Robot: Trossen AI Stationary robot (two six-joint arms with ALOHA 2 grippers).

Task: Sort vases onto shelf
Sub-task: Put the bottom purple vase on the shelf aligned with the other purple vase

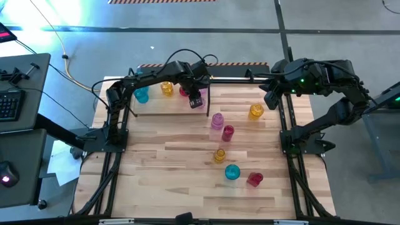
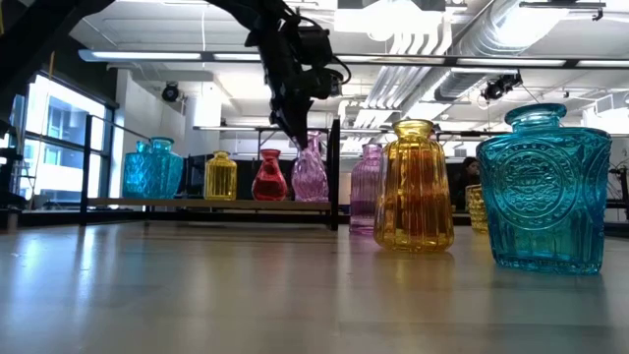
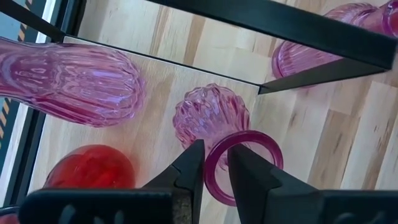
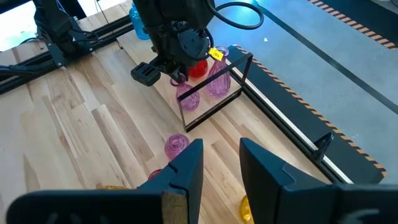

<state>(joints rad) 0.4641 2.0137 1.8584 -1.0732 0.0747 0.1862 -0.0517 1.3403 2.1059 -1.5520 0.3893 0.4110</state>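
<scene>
Ribbed pink vase (image 3: 208, 115) with magenta rim, smooth red vase (image 3: 87, 168), embossed cyan vase (image 2: 546, 187), ribbed amber vase (image 2: 414, 187), black-rodded shelf (image 2: 335, 172), pale striped wood table (image 1: 175, 169), dark left tool (image 3: 214, 163).

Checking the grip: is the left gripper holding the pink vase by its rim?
No, the left gripper straddles the pink vase's rim but has not closed on it yet.

Left pincer (image 3: 214, 171) reaching down over shelf end, fingers slightly parted; right pincer (image 4: 221, 165) raised, fingers parted.
</scene>
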